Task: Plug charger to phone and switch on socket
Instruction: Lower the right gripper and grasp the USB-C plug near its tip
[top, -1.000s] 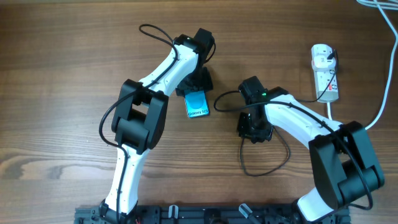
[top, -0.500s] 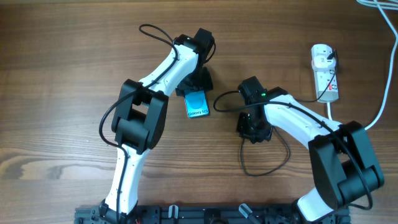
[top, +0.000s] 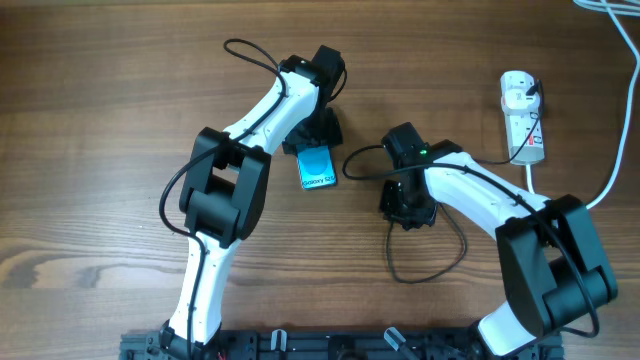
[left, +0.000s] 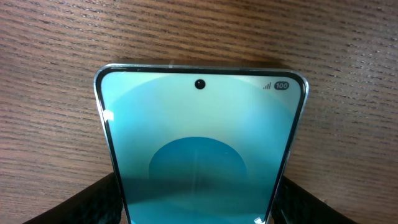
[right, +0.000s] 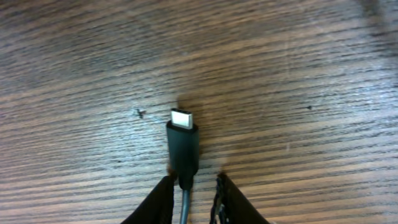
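Left claw (left: 198, 191) clamps the phone (left: 199, 137) by its sides; right claw (right: 193, 186) straddles the charger (right: 183, 140), grip unclear. You risk the charger slipping and missing the phone.

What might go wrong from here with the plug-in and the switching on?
1. The right end effector straddles the charger behind its connector, so the tip may tilt or slip when pushed.
2. The left end effector holds the phone at one end only; it could pivot.
3. Charger slack loops under the right arm and may snag on the reach to the socket.
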